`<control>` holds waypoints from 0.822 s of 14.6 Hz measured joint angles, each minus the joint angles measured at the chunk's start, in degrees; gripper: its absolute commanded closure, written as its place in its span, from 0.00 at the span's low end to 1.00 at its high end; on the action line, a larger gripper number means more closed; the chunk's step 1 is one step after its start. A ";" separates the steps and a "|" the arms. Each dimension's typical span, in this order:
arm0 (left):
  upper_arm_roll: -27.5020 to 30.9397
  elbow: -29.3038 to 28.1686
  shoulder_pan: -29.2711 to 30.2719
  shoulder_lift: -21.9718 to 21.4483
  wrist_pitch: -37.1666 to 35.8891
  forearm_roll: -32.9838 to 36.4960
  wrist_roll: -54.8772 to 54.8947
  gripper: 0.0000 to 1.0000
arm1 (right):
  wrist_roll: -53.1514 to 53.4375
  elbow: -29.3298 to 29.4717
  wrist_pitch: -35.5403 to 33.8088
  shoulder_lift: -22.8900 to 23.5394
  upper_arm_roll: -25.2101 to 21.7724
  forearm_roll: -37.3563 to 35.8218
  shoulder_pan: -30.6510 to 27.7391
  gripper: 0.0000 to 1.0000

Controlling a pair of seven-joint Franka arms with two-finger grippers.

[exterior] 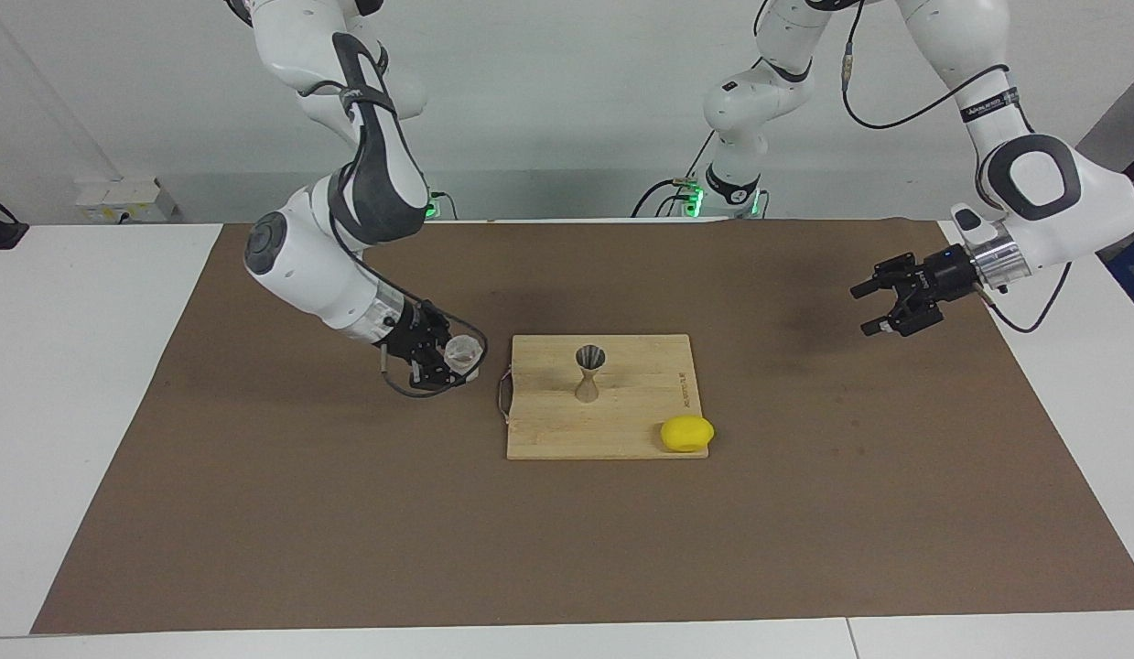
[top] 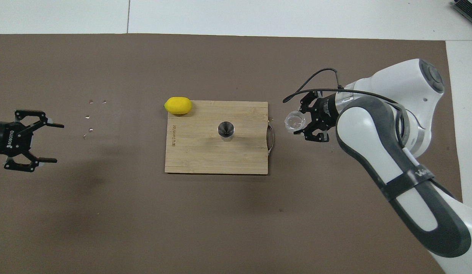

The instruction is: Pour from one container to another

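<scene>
High facing and overhead views share the table [exterior: 72, 384].

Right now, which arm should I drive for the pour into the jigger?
The right arm. The right gripper is shut on the glass tumbler, raised just beside the cutting board where the jigger stands. The left gripper hangs open and empty, over the mat toward its own end.

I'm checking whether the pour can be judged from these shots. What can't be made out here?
- Contents of the glass tumbler in the right gripper: too small and clear, both views.
- Inside of the jigger: dark in the overhead view.
- Left gripper: its arm is cut off by the overhead view's edge.
</scene>
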 measured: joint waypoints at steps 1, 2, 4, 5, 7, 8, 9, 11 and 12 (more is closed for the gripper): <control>0.01 0.29 0.00 -0.98 0.00 1.38 -1.92 0.00 | 2.07 0.72 0.10 0.10 0.00 -1.50 1.24 1.00; 0.02 0.51 0.00 -2.00 0.01 2.47 -4.25 0.00 | 3.64 1.40 0.23 0.23 0.01 -2.51 2.26 1.00; -0.08 0.82 -0.03 -4.04 0.01 6.12 -10.86 0.00 | 5.97 2.55 0.48 0.59 -0.01 -4.07 4.01 1.00; -0.18 1.01 -0.15 -5.14 0.06 8.36 -15.32 0.00 | 7.23 3.04 1.12 0.84 -0.01 -5.00 4.86 1.00; -0.59 1.26 -0.33 -7.14 0.26 10.56 -23.01 0.00 | 9.20 3.81 2.28 1.31 -0.03 -6.14 6.23 1.00; -0.86 1.29 -0.64 -8.26 0.41 11.40 -26.47 0.00 | 10.24 4.34 2.57 1.60 -0.03 -6.52 7.04 1.00; -0.98 1.29 -1.32 -9.24 0.85 12.34 -29.65 0.00 | 11.58 4.98 2.78 1.88 -0.03 -7.10 7.67 1.00; -1.18 1.30 -3.24 -10.90 2.10 14.18 -37.60 0.00 | 14.09 6.50 3.20 2.60 -0.05 -8.42 8.54 1.00; -1.24 1.30 -4.26 -11.58 2.45 15.33 -42.24 0.00 | 15.06 7.17 3.52 2.98 -0.05 -8.93 8.98 1.00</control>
